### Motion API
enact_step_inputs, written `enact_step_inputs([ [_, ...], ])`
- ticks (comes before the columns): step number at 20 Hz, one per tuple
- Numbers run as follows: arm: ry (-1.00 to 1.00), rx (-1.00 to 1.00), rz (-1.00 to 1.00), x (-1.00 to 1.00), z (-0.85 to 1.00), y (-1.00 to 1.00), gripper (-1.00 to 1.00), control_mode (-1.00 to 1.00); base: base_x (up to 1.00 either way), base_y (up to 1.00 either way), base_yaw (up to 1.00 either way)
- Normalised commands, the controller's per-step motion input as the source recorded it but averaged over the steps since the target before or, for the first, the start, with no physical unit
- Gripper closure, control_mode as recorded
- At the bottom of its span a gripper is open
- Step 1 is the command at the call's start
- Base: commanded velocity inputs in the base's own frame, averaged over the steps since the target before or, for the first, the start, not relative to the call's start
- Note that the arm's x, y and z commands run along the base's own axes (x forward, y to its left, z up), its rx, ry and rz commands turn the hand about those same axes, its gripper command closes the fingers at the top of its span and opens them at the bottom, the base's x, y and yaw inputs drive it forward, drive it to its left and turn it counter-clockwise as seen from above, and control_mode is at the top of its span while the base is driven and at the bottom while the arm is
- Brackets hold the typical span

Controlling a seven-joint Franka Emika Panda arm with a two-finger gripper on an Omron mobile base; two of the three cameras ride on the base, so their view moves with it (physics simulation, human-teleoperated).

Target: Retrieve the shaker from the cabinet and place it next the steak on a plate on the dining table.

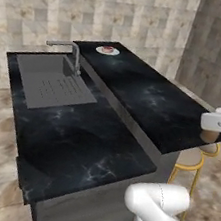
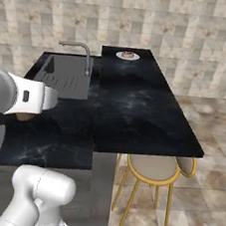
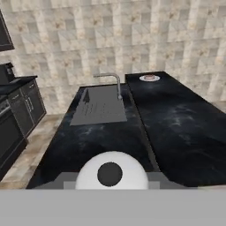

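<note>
1. We see the small brown wooden shaker with its white knob-like top (image 3: 112,173) at the near bottom of the hand view, its round white cap with a dark centre facing the camera, between the gripper's jaws, which are closed narrowly on it.
2. In the left base view a brown bit of the shaker (image 1: 209,136) shows under the white hand at the right edge; in the right base view it (image 2: 24,116) peeks out below the forearm on the left.
3. The gripper (image 3: 111,183) hangs in front of the near end of the lower sink counter, still short of the long black white-veined marble dining table (image 1: 149,101).
4. At the far end sits the round flat white plate (image 1: 107,51) bearing the small reddish-pink steak (image 1: 108,48), well apart from the shaker.
5. Left of the raised counter lies the grey sink (image 1: 51,80) with its tall silver faucet (image 1: 73,53).
6. A gold-framed stool (image 2: 153,172) stands at the near right side.
</note>
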Motion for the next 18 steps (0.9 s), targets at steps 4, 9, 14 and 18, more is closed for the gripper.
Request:
enact_step_inputs([
  [4, 0.0, 0.0, 0.0, 0.0, 0.0, 0.0, 1.0, 1.0, 0.0, -0.66, -0.66],
  [9, 0.0, 0.0, 0.0, 0.0, 0.0, 0.0, 1.0, 1.0, 0.06, -0.54, -0.78],
  [14, 0.0, 0.0, 0.0, 0.0, 0.0, 0.0, 1.0, 1.0, 0.18, -0.58, -0.8],
  [18, 0.0, 0.0, 0.0, 0.0, 0.0, 0.0, 1.0, 1.0, 0.28, -0.62, -0.8],
])
